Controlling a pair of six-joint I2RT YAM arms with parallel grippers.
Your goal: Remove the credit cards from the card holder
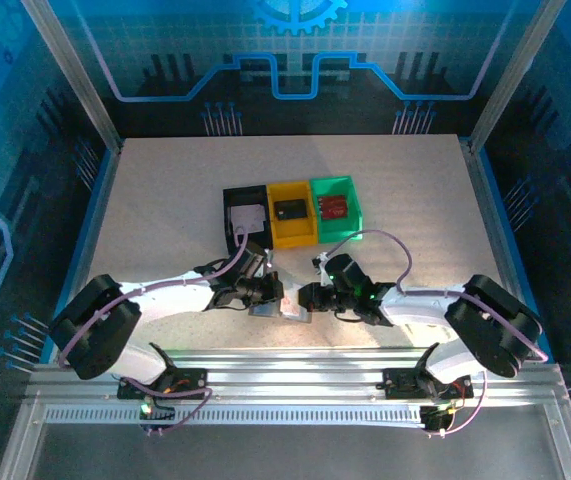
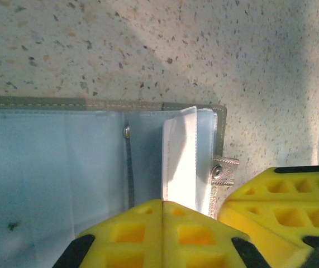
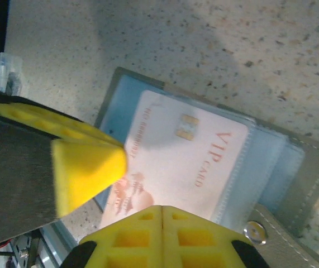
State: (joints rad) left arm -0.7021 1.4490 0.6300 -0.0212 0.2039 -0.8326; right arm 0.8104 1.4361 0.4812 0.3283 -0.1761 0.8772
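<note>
- Grey card holder (image 3: 310, 167) lies open on the surface (image 1: 415, 220), on the near side of the yellow bin (image 1: 287, 188).
- A pale VIP card (image 3: 187, 162) juts from its clear sleeve (image 3: 271, 167).
- Right end effector (image 3: 162, 215) is clenched on that card's edge.
- Left end effector (image 2: 163, 209) is clenched, with its tips at the holder.

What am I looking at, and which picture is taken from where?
A left arm and a right arm are bolted at a table's near edge. The wide picture looks down from above; the other two come from a camera on each wrist, with that arm's own yellow fingers at the bottom. A black bin, a yellow bin and a green bin hold a pale card, a dark card and a red card. Nearer the arms lies an open grey card holder with a VIP card in a clear sleeve. The left hand and right hand are both shut at the holder; whether either truly pinches anything is unclear.
</note>
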